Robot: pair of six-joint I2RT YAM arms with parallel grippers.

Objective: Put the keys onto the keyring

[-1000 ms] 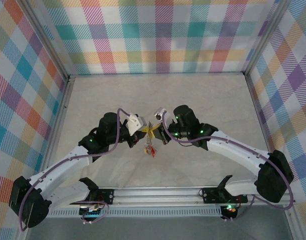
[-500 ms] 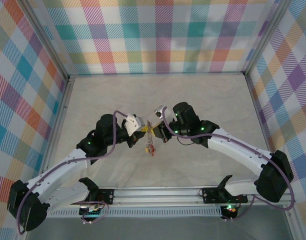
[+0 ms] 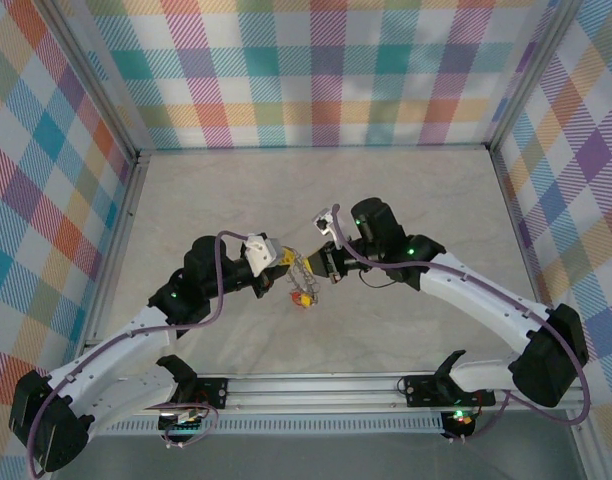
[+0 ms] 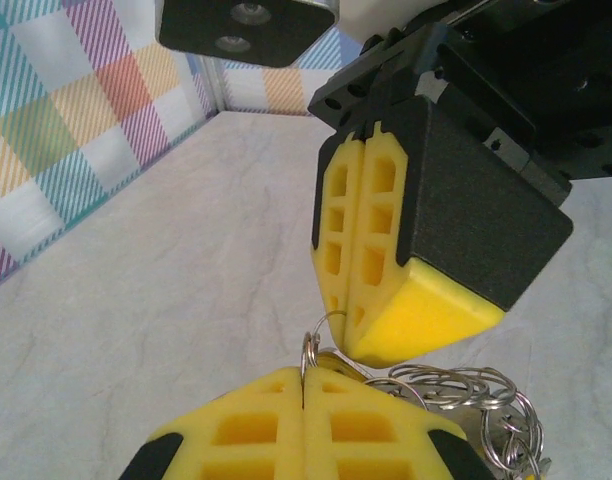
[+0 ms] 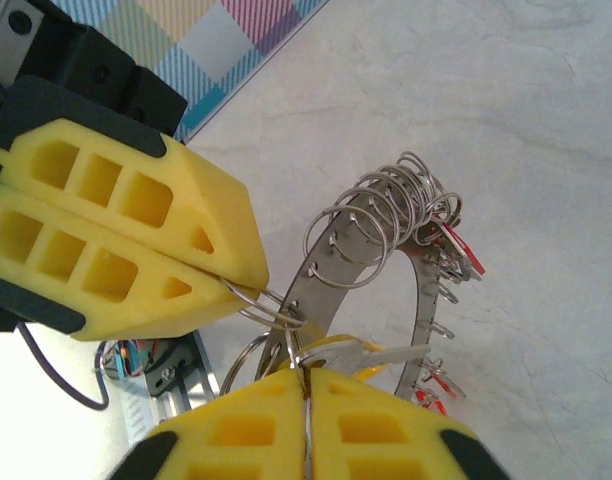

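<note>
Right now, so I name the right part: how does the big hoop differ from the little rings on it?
The big hoop is a flat grey band punched with holes; the little rings are thin wire. The big hoop is far wider than any little ring. The hoop is one piece; the little rings are many, bunched along it. Both are metal.

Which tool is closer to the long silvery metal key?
Right. The right tool pinches a thin wire ring, with the long silvery key just beyond its tips; the left tool pinches a thin wire loop nearby.
</note>
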